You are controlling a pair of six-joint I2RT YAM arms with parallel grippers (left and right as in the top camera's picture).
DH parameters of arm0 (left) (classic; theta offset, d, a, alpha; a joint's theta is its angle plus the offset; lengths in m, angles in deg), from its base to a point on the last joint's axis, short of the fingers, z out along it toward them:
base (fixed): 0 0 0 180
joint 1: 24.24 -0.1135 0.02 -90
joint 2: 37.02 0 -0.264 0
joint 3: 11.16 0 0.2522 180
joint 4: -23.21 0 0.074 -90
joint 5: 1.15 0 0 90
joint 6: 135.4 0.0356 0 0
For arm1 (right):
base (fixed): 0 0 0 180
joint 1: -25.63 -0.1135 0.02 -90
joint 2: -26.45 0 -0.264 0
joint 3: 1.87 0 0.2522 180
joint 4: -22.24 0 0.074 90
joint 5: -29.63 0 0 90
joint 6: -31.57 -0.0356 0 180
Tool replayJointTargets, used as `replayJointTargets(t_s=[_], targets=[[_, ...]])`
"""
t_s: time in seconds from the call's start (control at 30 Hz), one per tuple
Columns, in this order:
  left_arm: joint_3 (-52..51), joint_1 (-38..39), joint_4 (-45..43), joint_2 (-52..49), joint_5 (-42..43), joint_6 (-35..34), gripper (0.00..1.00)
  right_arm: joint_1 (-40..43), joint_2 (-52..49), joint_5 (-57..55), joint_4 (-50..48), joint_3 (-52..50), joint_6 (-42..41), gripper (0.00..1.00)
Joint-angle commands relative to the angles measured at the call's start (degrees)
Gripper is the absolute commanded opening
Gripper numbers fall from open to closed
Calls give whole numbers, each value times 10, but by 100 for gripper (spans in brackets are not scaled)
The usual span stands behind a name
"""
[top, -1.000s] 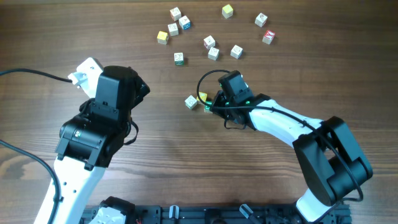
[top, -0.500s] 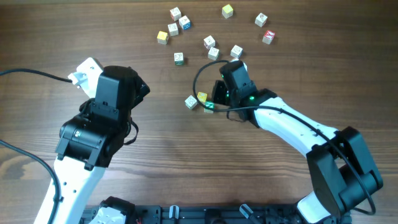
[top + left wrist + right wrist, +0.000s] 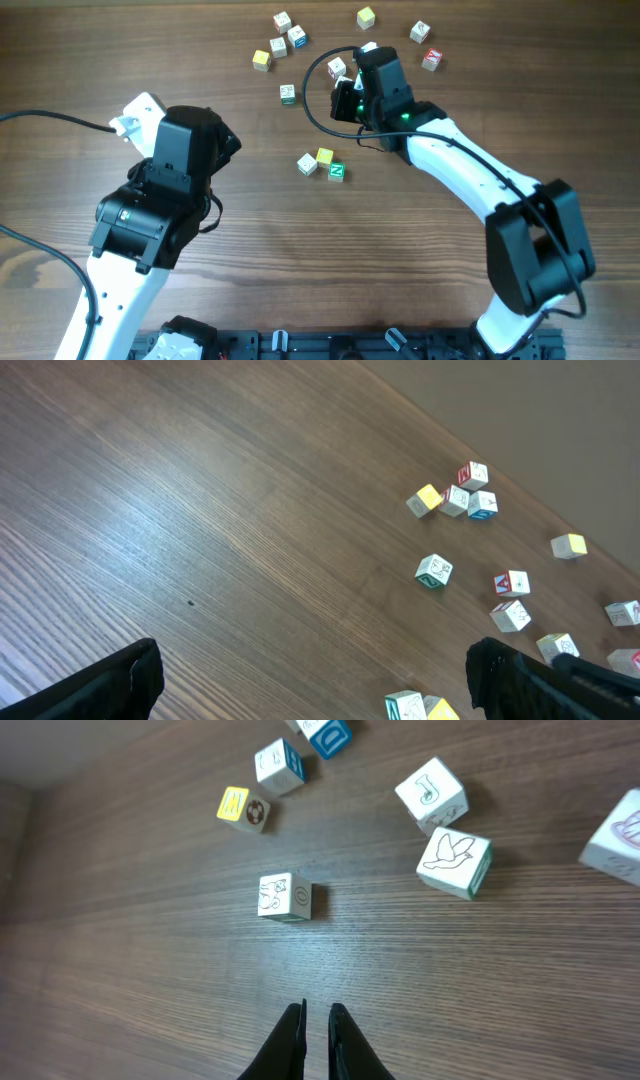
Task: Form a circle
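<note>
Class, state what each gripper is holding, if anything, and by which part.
Nothing is held. The fingers of the right gripper are shut with nothing between them; the left gripper is wide open and empty.

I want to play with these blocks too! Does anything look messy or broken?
Nothing looks broken. It is messy, though: a white cube, a yellow cube and a green cube huddle together, and four more huddle at the back, while the other cubes lie scattered, so no ring shows.
</note>
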Motion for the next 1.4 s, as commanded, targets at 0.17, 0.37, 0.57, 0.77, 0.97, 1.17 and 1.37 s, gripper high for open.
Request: replayJointTargets(t_s=[0.17, 0.37, 0.57, 0.77, 0.97, 1.17, 1.37], targets=[[6, -5, -1, -1, -10, 9, 100, -38, -91, 29, -18, 11, 7, 10], [6, -5, -1, -1, -10, 9, 100, -44, -94, 27, -24, 11, -10, 8], [6, -5, -1, -1, -10, 9, 100, -66, -94, 25, -8, 11, -7, 4], [6, -5, -1, -1, -10, 9, 100, -73, -94, 4, 20, 11, -8, 5], [6, -5, -1, -1, -10, 9, 100, -73, -94, -14, 43, 11, -26, 5], [6, -5, -1, -1, -10, 9, 100, -73, -94, -23, 61, 11, -35, 5], [6, -5, -1, -1, -10, 9, 100, -73, -94, -21, 73, 11, -34, 5]])
